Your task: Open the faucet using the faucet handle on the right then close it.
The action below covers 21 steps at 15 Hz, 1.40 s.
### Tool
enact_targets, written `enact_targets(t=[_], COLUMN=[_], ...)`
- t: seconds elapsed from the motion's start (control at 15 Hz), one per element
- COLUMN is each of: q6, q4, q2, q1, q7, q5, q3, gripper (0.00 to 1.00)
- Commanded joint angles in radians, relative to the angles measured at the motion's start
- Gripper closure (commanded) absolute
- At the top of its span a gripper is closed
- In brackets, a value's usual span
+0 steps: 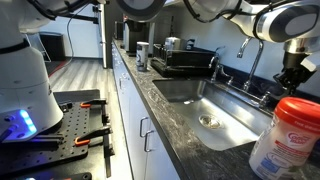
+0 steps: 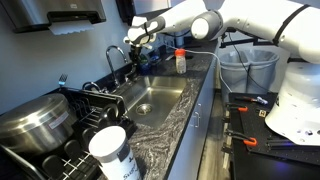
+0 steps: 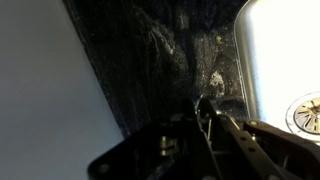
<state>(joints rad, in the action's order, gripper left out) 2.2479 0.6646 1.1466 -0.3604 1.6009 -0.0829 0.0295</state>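
Note:
The tall chrome gooseneck faucet [image 1: 248,47] stands behind the steel sink [image 1: 190,95]; it also shows in an exterior view [image 2: 115,52]. Two small chrome handles sit at its base, and the faucet handle [image 1: 267,97] is the one nearer the camera. My gripper [image 1: 293,76] is by that handle, but I can't clearly tell whether it is touching it. In an exterior view [image 2: 134,46] it is close to the spout. In the wrist view the fingers [image 3: 204,103] look nearly closed over the dark counter beside the sink rim [image 3: 250,60], and whether the handle is between them isn't clear.
A shorter chrome tap [image 1: 214,64] stands further along the sink. A red-lidded creamer tub [image 1: 289,137] sits on the counter near the camera. A dish rack with pots [image 2: 45,125] and a white container [image 2: 110,152] lie at the other end. The drain [image 3: 304,113] is at the right.

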Motion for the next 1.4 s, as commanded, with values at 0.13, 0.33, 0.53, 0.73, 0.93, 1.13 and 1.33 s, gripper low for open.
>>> enact_targets(t=[0.13,0.33,0.53,0.73,0.93,1.13,1.33], q6=[0.071,0.098,0.105,0.095,0.045,-0.017,-0.089], q4=[-0.057,-0.071,-0.068,-0.055,-0.023,0.006,0.038], q2=[0.013,0.004,-0.015,-0.037,-0.076,-0.115,-0.162], q1=[-0.012,-0.020,-0.027,-0.028,-0.026,-0.027,-0.031], q7=[-0.008,-0.007,0.010,0.026,0.019,0.011,0.029], q5=[-0.015,-0.017,-0.013,-0.008,0.004,0.011,0.006], q3=[0.008,0.009,0.010,0.009,-0.004,-0.014,-0.006], gripper=[0.97,0.97,0.54,0.33,0.08,0.00,0.00])
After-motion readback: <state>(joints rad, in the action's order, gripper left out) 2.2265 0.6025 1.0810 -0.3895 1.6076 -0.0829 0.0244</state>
